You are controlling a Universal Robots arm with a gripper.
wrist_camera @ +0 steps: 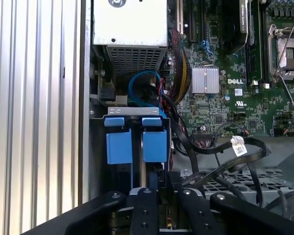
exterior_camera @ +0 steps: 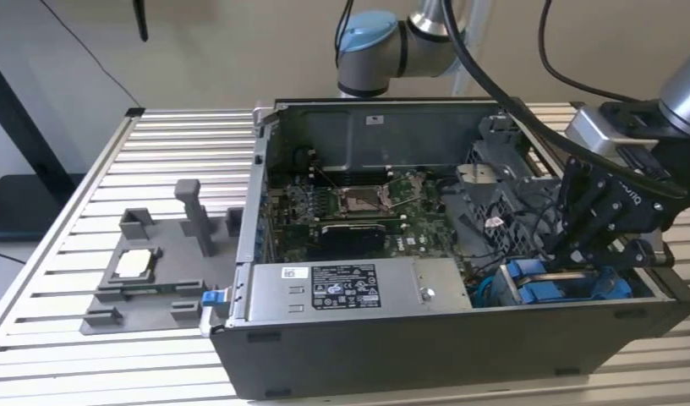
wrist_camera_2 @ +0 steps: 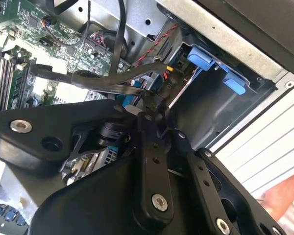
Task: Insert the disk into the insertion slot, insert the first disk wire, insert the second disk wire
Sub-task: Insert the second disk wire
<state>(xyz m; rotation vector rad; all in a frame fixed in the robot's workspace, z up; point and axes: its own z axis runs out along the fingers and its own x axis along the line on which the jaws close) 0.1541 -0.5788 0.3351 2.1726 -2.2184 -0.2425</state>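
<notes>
While my one gripper [exterior_camera: 594,254] hangs low over the drive slot [exterior_camera: 560,283] in the computer case [exterior_camera: 435,355], I count two blue tabs [wrist_camera: 136,139] there. Whether its fingers [wrist_camera: 144,208] grip anything I cannot tell; the disk [wrist_camera: 139,169] seems seated between those tabs.

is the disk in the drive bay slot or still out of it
In. The disk stands edge-on between the blue rails of the insertion slot, under the gripper at the computer case's corner. Whether it is fully seated, cannot tell.
</notes>
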